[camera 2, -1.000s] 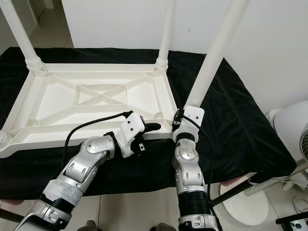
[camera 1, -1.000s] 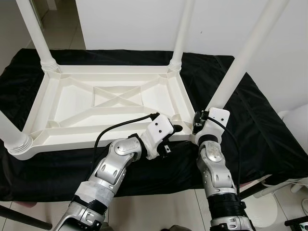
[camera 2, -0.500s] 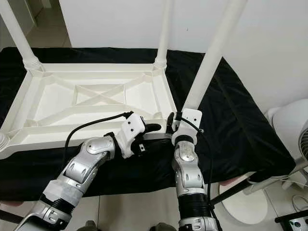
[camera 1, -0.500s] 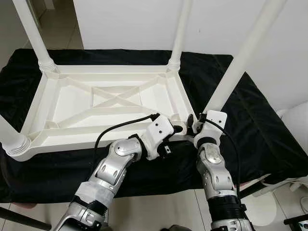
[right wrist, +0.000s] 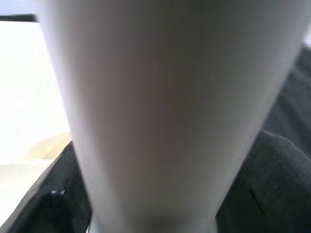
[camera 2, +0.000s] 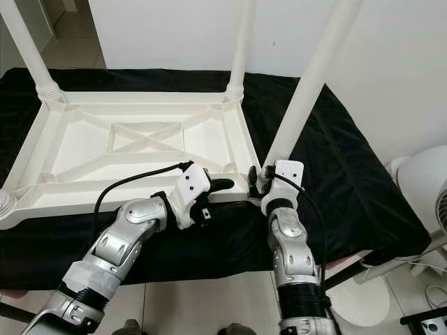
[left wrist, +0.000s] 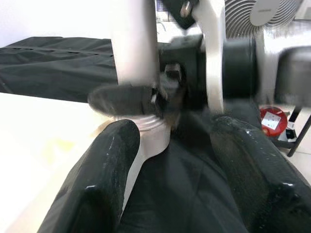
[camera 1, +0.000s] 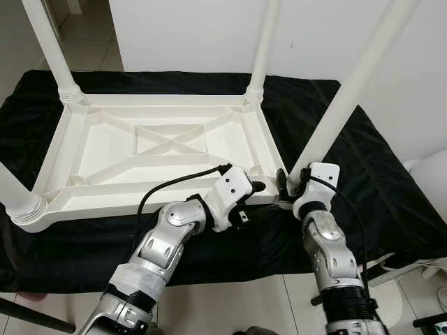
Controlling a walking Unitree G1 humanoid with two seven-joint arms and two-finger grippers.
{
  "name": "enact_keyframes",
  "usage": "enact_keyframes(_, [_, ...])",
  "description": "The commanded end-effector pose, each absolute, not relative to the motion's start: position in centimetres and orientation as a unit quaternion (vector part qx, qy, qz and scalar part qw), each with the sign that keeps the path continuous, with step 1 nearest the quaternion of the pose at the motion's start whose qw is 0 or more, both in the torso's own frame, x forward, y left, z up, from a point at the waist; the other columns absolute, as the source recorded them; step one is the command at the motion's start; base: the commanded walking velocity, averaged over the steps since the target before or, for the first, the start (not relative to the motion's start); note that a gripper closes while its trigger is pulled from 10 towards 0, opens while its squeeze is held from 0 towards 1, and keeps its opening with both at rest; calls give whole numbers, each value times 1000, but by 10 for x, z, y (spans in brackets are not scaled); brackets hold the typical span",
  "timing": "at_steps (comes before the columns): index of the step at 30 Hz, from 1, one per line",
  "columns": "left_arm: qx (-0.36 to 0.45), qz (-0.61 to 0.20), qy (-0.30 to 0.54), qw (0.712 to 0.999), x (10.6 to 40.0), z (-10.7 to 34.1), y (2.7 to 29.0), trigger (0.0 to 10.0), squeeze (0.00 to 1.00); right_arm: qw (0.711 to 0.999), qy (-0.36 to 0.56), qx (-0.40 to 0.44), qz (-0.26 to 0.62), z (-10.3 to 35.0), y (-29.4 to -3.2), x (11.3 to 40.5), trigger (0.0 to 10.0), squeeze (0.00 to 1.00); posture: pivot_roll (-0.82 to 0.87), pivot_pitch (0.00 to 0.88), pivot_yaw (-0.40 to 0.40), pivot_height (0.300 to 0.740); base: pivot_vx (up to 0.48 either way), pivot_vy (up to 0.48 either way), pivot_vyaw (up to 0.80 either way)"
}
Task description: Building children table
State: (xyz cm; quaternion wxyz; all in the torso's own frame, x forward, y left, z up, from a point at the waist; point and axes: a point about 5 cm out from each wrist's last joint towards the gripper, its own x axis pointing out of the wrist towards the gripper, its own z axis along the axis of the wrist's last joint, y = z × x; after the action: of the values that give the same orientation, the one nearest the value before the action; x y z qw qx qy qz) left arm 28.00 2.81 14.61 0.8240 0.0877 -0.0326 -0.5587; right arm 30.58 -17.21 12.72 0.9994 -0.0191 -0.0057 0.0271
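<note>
A black-draped desk (camera 1: pixel 363 174) carries the upturned white plastic children's table (camera 1: pixel 160 150). At its near right corner, the right claw (camera 1: pixel 285 187) pinches the round white leg (camera 1: pixel 342 98); the left claw (camera 1: pixel 257 186), spread, rests beside it.
</note>
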Motion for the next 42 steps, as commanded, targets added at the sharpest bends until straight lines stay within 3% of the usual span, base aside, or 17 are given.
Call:
enact_keyframes(1, [89, -547, -31, 832, 281, 145, 27, 10000, 0, 997, -19, -29, 66, 130, -174, 308, 10000, 0, 33, 0, -72, 740, 0, 0, 0])
enact_keyframes(10, [90, -547, -34, 831, 283, 146, 26, 10000, 0, 980, -24, -79, 179, 135, -178, 317, 10000, 0, 31, 0, -70, 740, 0, 0, 0])
enact_keyframes(11, [89, -547, -36, 831, 283, 147, 25, 10000, 0, 976, -21, -86, 198, 136, -177, 319, 8667, 0, 31, 0, -69, 740, 0, 0, 0])
enact_keyframes(14, [89, -547, -36, 831, 283, 148, 25, 10000, 0, 973, -18, -91, 210, 136, -177, 321, 8667, 0, 32, 0, -69, 740, 0, 0, 0])
enact_keyframes(15, [89, -547, -37, 832, 283, 148, 25, 10000, 0, 969, -9, -92, 228, 133, -178, 321, 549, 0, 37, 0, -71, 740, 0, 0, 0])
enact_keyframes(17, [89, -546, -38, 832, 283, 148, 25, 10000, 0, 965, 2, -92, 246, 130, -180, 321, 549, 0, 37, 0, -71, 740, 0, 0, 0])
enact_keyframes(18, [89, -545, -38, 833, 283, 148, 25, 10000, 0, 964, 9, -92, 251, 126, -182, 320, 0, 0, 41, 0, -74, 740, 0, 0, 0])
enact_keyframes(28, [89, -540, -40, 836, 285, 150, 27, 10000, 0, 965, 29, -64, 253, 114, -188, 315, 0, 0, 37, 0, -72, 740, 0, 0, 0])
enact_keyframes(29, [89, -540, -40, 836, 285, 150, 26, 10000, 0, 968, 28, -57, 243, 115, -189, 315, 10000, 0, 33, 0, -68, 740, 0, 0, 0])
enact_keyframes(42, [88, -543, -38, 834, 285, 150, 26, 10000, 0, 990, 10, -31, 136, 117, -191, 316, 10000, 0, 21, 0, -66, 740, 0, 0, 0])
